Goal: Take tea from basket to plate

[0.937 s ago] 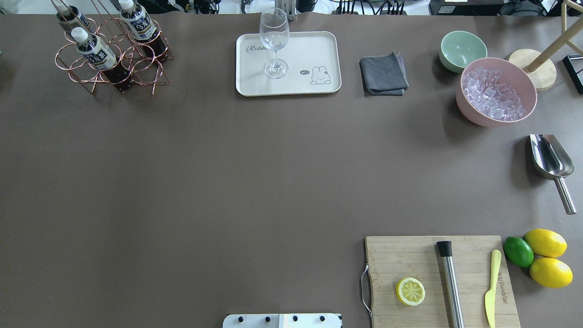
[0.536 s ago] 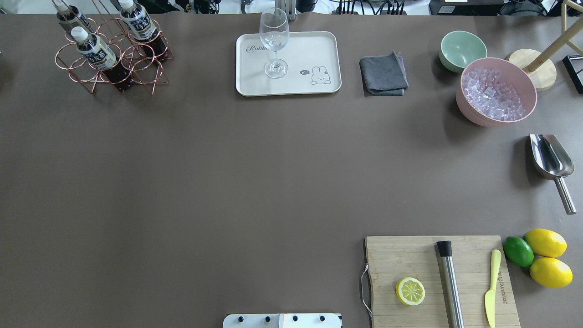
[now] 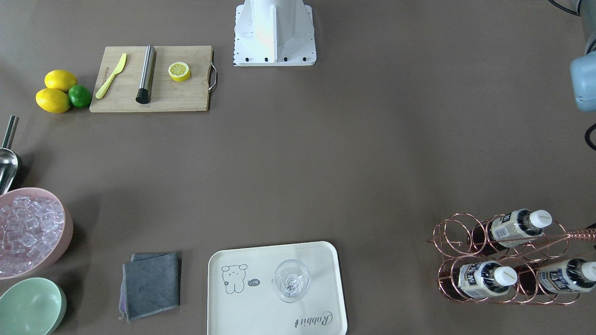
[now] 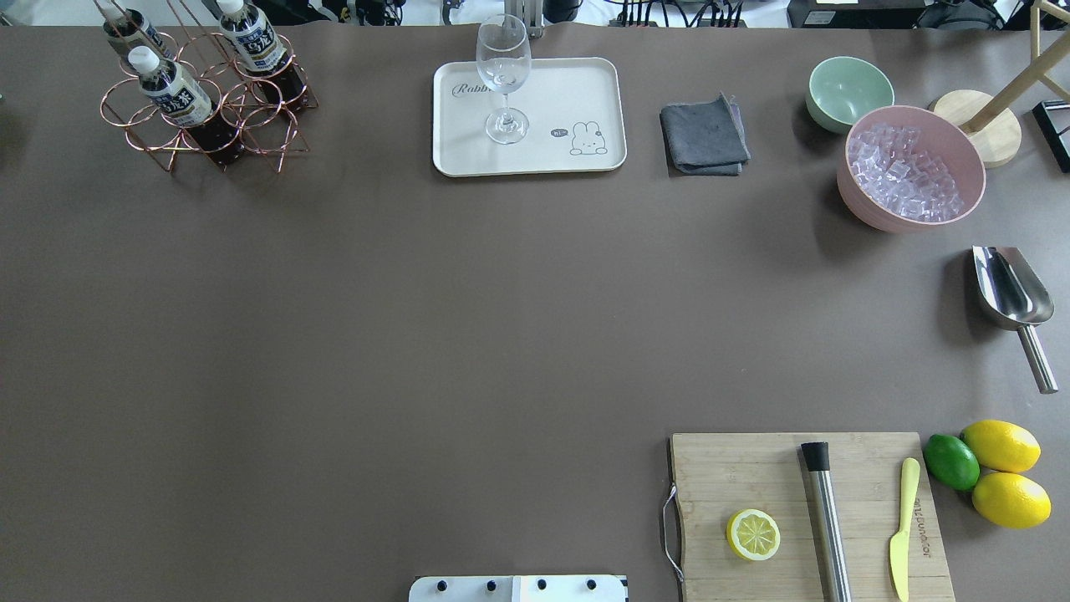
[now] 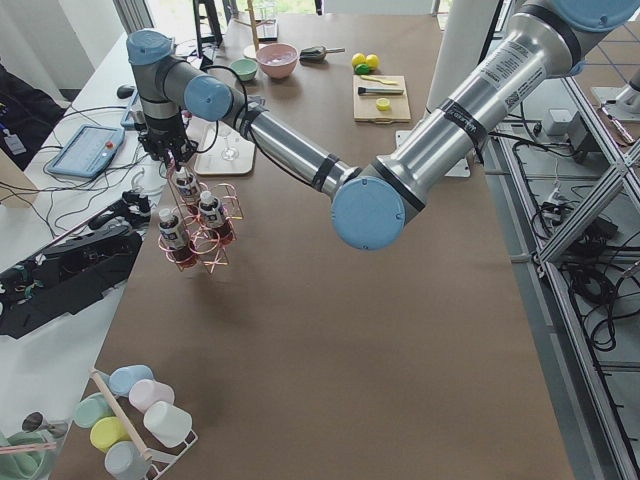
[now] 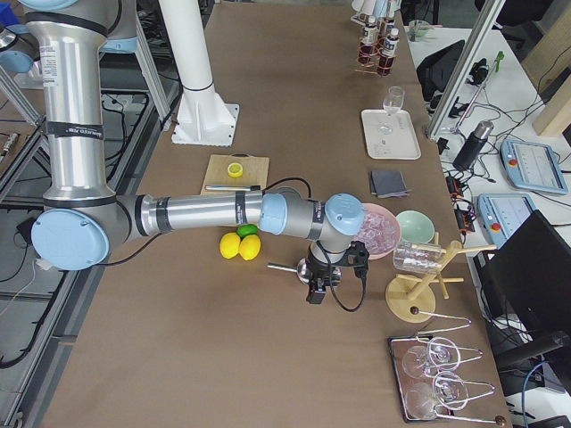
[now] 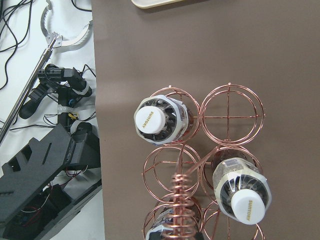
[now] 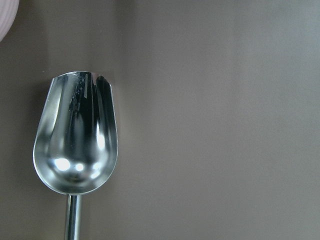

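Note:
The rose-gold wire basket (image 4: 251,134) stands at the far left corner and holds three tea bottles (image 4: 171,90) (image 4: 255,42) (image 4: 134,32). The basket also shows in the front-facing view (image 3: 458,235) and the exterior left view (image 5: 200,240). The left wrist view looks straight down on two white caps (image 7: 159,120) (image 7: 242,192) and the coiled handle (image 7: 182,200). My left gripper (image 5: 172,158) is right at the handle's top; I cannot tell whether it is open or shut. The cream plate (image 4: 568,92) carries a wine glass (image 4: 504,75). My right gripper (image 6: 317,290) hovers over the scoop; it is open.
A steel scoop (image 4: 1007,293) lies at the right edge, also in the right wrist view (image 8: 77,145). A pink bowl of ice (image 4: 911,167), a mint bowl (image 4: 848,90) and a grey cloth (image 4: 704,138) are right of the plate. A cutting board (image 4: 752,477) lies near right.
The bottle tops and the basket's upper rings have shifted slightly to the far left in the overhead view. The basket's base looks unmoved.

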Robot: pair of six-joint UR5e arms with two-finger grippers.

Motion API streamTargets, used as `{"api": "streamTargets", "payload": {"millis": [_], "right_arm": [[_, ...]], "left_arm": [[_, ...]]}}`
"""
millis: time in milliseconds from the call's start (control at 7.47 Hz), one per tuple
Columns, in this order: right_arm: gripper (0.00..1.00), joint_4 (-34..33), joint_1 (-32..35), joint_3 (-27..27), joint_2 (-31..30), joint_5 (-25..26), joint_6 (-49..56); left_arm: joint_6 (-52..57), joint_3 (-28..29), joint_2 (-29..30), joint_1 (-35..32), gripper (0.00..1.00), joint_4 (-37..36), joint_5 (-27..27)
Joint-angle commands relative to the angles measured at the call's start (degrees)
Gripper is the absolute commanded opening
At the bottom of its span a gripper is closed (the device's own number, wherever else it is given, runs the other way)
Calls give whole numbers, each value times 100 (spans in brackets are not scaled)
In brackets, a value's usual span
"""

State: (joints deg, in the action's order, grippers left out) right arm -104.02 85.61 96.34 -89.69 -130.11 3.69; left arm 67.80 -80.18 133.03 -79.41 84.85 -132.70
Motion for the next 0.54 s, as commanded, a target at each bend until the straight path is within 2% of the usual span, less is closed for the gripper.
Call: {"api": "streamTargets", "payload": {"millis": [0,134,402], "right_arm": [[100,-4,0,-10,49,-5,0],[100,-4,0,-1,92,-14,0],[100,-4,0,-1,101,-93,0]], "left_arm": [[199,-951,-214,-110,0,-618,-71],[129,-1582,-512,-110,0,-767,-45],[85,-2411,-1083,-118,0,-1276,-63]]}}
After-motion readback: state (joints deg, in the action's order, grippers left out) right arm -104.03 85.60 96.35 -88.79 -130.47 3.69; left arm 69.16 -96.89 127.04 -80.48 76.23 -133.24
